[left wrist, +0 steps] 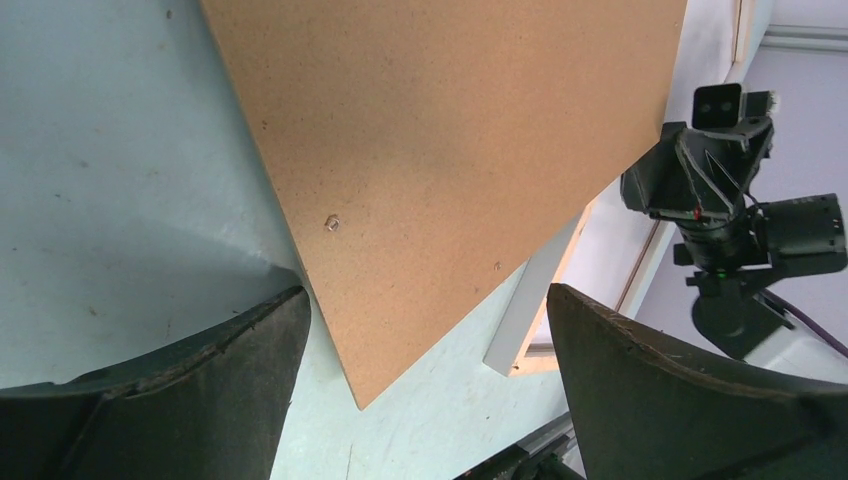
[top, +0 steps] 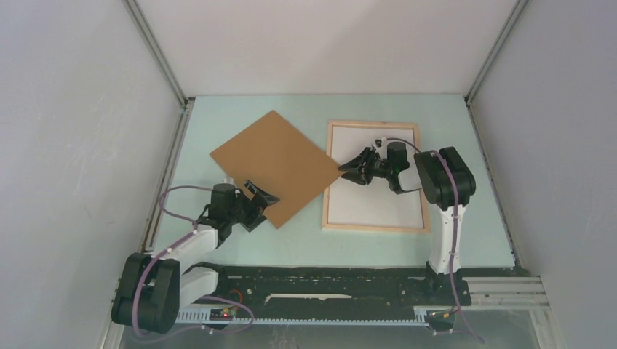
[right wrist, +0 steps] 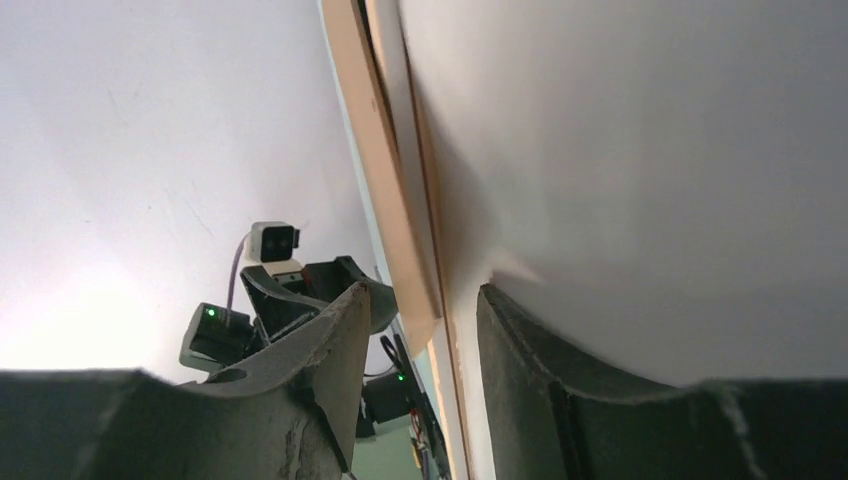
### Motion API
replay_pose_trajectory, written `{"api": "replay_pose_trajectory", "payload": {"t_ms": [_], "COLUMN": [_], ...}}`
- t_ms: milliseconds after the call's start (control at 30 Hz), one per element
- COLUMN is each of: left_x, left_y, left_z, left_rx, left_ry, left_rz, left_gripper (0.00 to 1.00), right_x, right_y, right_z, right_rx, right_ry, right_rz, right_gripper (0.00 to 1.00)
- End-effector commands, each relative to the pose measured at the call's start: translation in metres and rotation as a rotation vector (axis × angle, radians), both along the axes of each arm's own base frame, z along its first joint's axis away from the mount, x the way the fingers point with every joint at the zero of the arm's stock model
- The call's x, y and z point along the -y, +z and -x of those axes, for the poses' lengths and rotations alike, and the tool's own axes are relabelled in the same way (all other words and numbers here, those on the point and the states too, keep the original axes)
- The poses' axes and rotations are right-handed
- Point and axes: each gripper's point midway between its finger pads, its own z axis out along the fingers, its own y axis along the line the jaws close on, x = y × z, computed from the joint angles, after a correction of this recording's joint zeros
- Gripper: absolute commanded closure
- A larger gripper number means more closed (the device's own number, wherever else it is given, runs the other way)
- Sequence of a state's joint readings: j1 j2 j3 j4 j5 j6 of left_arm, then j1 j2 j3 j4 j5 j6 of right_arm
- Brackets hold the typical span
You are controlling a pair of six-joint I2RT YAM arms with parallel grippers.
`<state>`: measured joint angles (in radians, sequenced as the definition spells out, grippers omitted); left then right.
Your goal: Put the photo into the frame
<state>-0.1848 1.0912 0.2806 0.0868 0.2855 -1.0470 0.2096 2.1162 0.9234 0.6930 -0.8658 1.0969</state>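
The frame [top: 375, 227] of light wood lies flat at centre right. A white sheet [top: 378, 200] fills it; this looks like the photo's plain reverse, with no printed side showing. The brown backing board [top: 273, 163] lies tilted to its left, its right corner over the frame's left rail. My right gripper [top: 345, 174] is at that corner, closing. In the right wrist view its fingers [right wrist: 330, 370] straddle the board's corner [right wrist: 395, 200] and the rail [right wrist: 452, 400] with a gap. My left gripper [top: 260, 206] is wide open at the board's near corner [left wrist: 450, 150], holding nothing.
Grey enclosure walls [top: 87, 145] and metal rails border the pale green table [top: 240, 247]. The right arm's wrist [left wrist: 715, 190] shows in the left wrist view beyond the frame's rail [left wrist: 525, 320]. The black base rail [top: 327, 283] runs along the near edge.
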Motion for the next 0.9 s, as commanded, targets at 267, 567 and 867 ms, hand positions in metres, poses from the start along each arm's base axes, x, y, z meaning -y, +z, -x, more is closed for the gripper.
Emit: {"api": "replay_pose_trajectory", "payload": {"t_ms": [267, 567, 867], "left_x": [-0.005, -0.002, -0.002], "left_y": [-0.012, -0.005, 0.015], "left_z": [0.015, 0.012, 0.009], "left_rx": [-0.053, -0.030, 0.058], "left_ry": [0.010, -0.011, -0.074], "left_rz": [-0.023, -0.021, -0.062], "left_gripper": [0.00, 0.00, 0.00], "right_x": [-0.017, -0.037, -0.043], "right_y": [0.007, 0.033, 0.113], "right_z": [-0.028, -0.032, -0.015], "right_rx": [0.118, 0.175, 0.331], "right_ry": [-0.051, -0.038, 0.033], "right_rz": [-0.106, -0.142, -0.048], "right_gripper": [0.53, 0.74, 1.00]}}
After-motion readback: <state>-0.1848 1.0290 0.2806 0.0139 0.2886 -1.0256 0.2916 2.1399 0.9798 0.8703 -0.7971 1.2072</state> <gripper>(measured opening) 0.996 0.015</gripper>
